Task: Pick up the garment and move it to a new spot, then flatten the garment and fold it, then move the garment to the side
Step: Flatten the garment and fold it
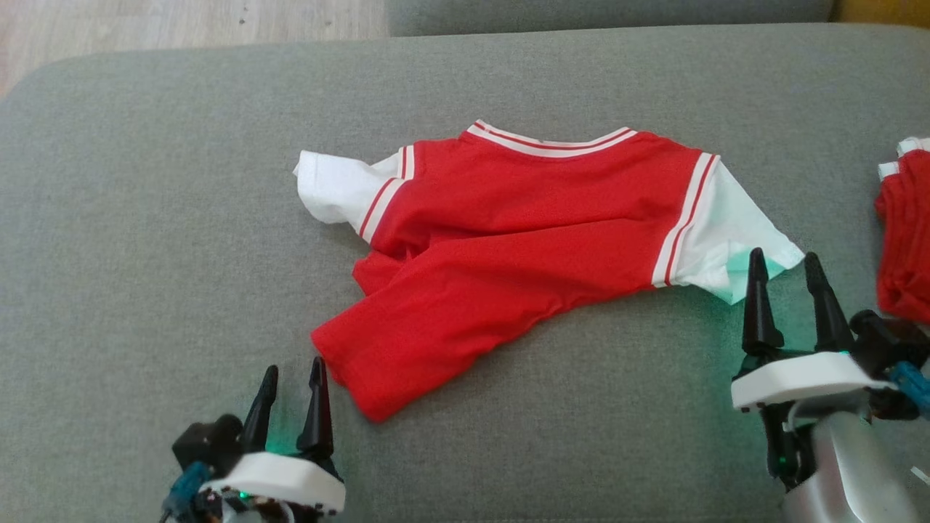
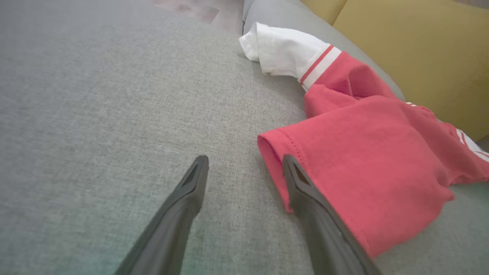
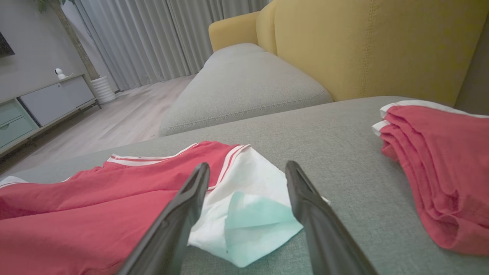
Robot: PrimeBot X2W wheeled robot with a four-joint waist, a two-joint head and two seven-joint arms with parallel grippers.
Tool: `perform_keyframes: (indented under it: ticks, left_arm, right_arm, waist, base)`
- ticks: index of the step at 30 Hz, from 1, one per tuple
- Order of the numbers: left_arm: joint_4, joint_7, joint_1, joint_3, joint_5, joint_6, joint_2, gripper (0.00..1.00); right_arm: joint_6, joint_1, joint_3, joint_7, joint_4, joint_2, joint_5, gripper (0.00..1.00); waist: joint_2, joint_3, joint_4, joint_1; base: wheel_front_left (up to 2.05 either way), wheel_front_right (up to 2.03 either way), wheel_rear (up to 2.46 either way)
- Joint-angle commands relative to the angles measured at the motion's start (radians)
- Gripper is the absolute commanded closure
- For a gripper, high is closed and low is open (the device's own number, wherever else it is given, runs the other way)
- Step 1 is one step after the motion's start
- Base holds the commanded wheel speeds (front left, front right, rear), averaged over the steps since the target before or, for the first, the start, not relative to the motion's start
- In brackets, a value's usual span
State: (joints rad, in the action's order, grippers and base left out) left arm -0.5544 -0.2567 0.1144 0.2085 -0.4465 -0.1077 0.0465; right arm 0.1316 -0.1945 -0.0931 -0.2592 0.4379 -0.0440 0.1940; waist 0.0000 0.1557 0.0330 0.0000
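The garment (image 1: 508,232) is a red T-shirt with white sleeves and red-white trim, lying rumpled on the grey cushion (image 1: 145,218) with its lower part folded over toward the front left. My left gripper (image 1: 294,370) is open near the front, its fingertips just left of the red hem corner (image 2: 275,152). At the right my right gripper (image 1: 786,261) is open, its fingers standing astride the white right sleeve (image 3: 248,202) with nothing pinched between them. In the left wrist view the garment (image 2: 366,160) lies to the right of that gripper (image 2: 244,162).
A stack of folded red garments (image 1: 904,232) sits at the cushion's right edge, close to my right arm; the right wrist view shows that stack (image 3: 443,168). Yellow sofa backrest (image 3: 363,46) behind. Wooden floor (image 1: 182,22) beyond the cushion's far edge.
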Motion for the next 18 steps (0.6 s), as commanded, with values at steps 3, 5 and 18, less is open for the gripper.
perform_keyframes:
  ticks: [3, 5, 18]
  left_arm:
    - [-0.009, -0.005, 0.063, -0.004, -0.053, -0.016, 0.004, 0.00]
    - [-0.026, -0.005, 0.076, 0.014, -0.079, -0.020, 0.004, 0.00]
    - [-0.058, -0.005, 0.141, 0.213, -0.328, -0.023, 0.005, 0.00]
  right_arm:
    - [-0.001, -0.013, 0.037, -0.003, -0.035, -0.006, 0.010, 0.00]
    - [-0.001, -0.014, 0.044, -0.003, -0.035, -0.006, 0.013, 0.00]
    - [-0.001, -0.034, 0.075, -0.003, -0.023, -0.006, 0.022, 0.00]
  waist:
    - [0.0000, 0.007, -0.004, 0.0000]
    - [0.0000, 0.012, -0.008, 0.0000]
    - [0.0000, 0.040, -0.029, 0.0000]
  base:
    - [0.00, 0.00, 0.00]
    - [0.00, 0.00, 0.00]
    - [0.00, 0.00, 0.00]
